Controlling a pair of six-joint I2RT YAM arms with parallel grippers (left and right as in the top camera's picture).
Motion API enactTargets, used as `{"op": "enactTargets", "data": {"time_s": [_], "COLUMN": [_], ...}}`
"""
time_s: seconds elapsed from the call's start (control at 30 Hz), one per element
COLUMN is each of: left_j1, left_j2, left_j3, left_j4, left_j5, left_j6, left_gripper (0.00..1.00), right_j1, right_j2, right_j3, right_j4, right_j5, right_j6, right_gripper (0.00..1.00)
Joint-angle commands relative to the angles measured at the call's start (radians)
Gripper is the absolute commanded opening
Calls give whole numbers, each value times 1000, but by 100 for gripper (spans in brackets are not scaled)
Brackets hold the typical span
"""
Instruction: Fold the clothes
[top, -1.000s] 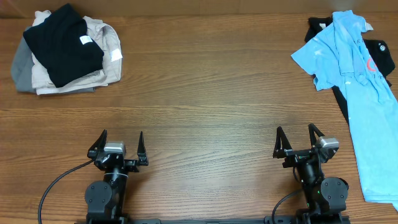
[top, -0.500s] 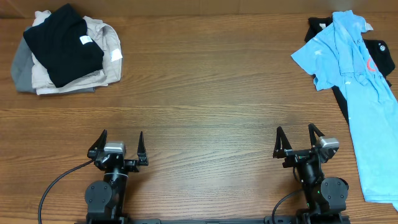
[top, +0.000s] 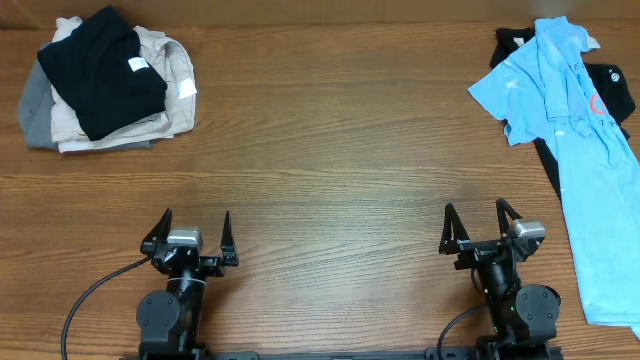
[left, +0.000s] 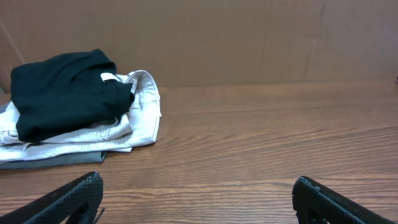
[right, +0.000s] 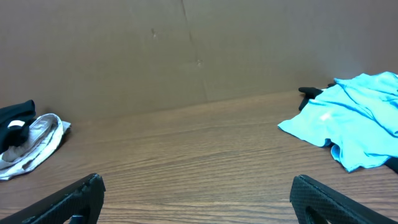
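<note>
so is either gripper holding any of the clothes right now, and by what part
Nothing is held. The left gripper and right gripper are both open, apart from the light blue T-shirt.

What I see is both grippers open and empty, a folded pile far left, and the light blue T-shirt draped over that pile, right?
Not quite. In the overhead view the light blue T-shirt lies far right over a black shirt, not on the folded pile. The left gripper and right gripper are indeed open and empty.
</note>
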Motion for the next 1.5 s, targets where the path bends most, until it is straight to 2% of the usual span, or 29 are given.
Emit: {"op": "enactTargets", "data": {"time_s": [0.0, 0.6, 0.9, 1.03, 1.2, 1.33, 1.47], "left_j1": [6, 6, 6, 6, 6, 6, 6], "left_j2": [-10, -10, -10, -10, -10, -10, -10], "left_j3": [-7, -7, -7, -7, -7, -7, -7], "left_j4": [2, 2, 2, 2, 2, 2, 2], "left_j5": [-9, -9, -9, -9, -9, -9, -9], "left_j6": [19, 19, 19, 19, 19, 19, 19], "left_gripper": [100, 100, 100, 100, 100, 100, 100], "right_j1": [-5, -5, -3, -4, -5, -5, -5], "right_j2": [-11, -12, -11, -12, -6, 58, 228], "right_j3": [-10, -10, -10, -9, 56, 173, 360], "right_j4": [5, 6, 58, 173, 193, 169, 88], "right_j5": [-2, -8, -334, -422, -408, -326, -191], "right_j6": [-4, 2, 356, 357, 330, 244, 116], "right_gripper": [100, 100, 100, 100, 100, 100, 100]}}
